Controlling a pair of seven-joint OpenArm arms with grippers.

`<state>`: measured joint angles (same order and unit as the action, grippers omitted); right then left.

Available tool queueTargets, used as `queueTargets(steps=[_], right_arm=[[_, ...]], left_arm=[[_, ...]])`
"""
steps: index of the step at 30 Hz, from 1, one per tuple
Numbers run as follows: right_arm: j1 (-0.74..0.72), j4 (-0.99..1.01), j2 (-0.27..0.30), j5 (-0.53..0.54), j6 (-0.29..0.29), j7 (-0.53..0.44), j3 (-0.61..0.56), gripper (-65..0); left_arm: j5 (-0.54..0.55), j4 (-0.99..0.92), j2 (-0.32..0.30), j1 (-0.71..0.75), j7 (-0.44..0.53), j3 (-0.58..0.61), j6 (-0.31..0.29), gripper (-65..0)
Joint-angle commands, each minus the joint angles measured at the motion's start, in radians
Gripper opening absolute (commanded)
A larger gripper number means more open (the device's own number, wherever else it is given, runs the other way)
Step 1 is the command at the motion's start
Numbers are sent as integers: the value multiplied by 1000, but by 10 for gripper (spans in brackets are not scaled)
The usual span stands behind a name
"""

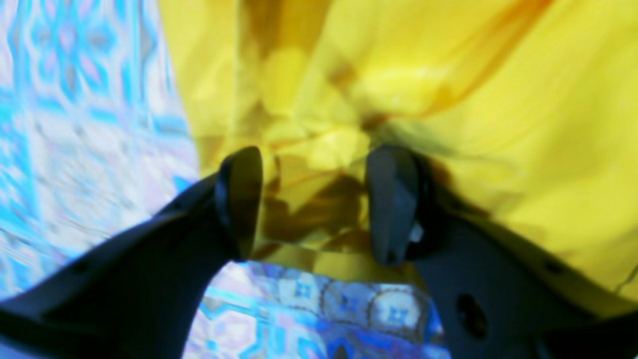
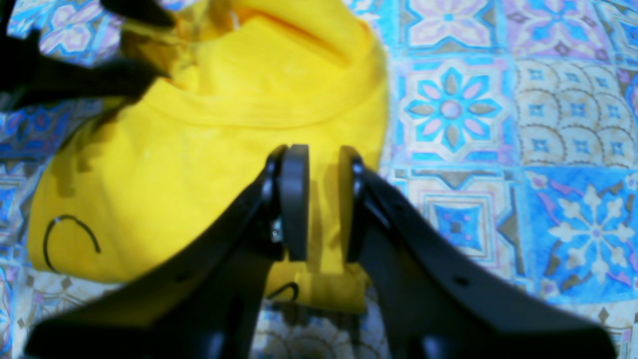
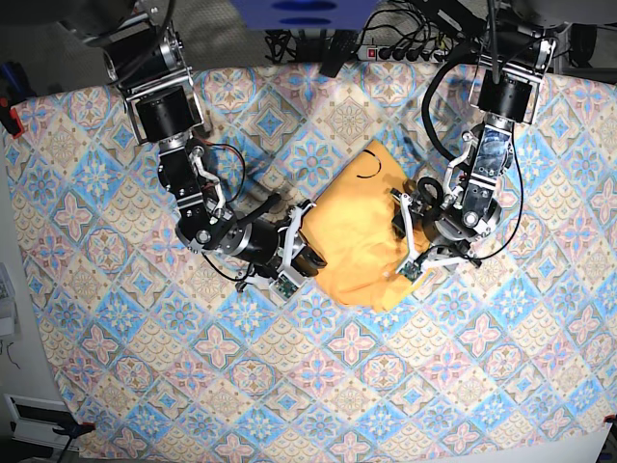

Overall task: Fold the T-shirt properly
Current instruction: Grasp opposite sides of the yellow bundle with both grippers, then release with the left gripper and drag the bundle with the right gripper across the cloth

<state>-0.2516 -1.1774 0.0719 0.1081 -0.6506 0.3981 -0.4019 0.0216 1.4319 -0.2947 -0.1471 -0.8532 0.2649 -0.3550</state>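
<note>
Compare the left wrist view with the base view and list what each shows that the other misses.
Only the left wrist view: up close, bunched T-shirt fabric lies between the left pincer's widely parted jaws; whether they press it cannot be told.

Only the base view: the whole T-shirt as a mostly flat, partly folded shape mid-table, the right pincer at its edge, both arms, and the power strip beyond the tablecloth.

Both: yellow T-shirt, left pincer, blue-pink patterned tablecloth.
</note>
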Motion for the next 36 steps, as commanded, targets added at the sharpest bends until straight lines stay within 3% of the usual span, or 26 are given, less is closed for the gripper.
queueTargets(steps=[1, 9, 12, 18, 21, 24, 28, 31, 36], right_arm=[[-27, -17, -2, 17, -5, -24, 8, -549], [-73, 21, -13, 17, -4, -24, 1, -549], [-114, 93, -71, 15, -4, -26, 1, -549], [-208, 267, -151, 15, -5, -31, 1, -549], [-243, 342, -197, 14, -5, -46, -1, -549], [-292, 474, -229, 14, -5, -138, -1, -548], [-360, 653, -229, 14, -4, -238, -7, -547], [-383, 722, -229, 14, -2, -333, -93, -548], [-384, 755, -229, 15, 1, -368, -185, -548]], left_arm=[[-21, 62, -16, -21, 18, -9, 9, -319], [-96, 375, -33, 211, 15, -240, 9, -319], [-85, 436, -25, 298, -59, -356, 9, -319], [-30, 439, 62, 396, -137, -542, 9, -319], [-5, 439, 82, 427, -188, -562, 9, -319], [13, 439, 119, 459, -202, -563, 9, -319], [11, 439, 167, 475, -202, -560, 9, -319], [4, 439, 190, 476, -202, -557, 9, -319], [10, 424, 197, 470, -203, -557, 9, -319]])
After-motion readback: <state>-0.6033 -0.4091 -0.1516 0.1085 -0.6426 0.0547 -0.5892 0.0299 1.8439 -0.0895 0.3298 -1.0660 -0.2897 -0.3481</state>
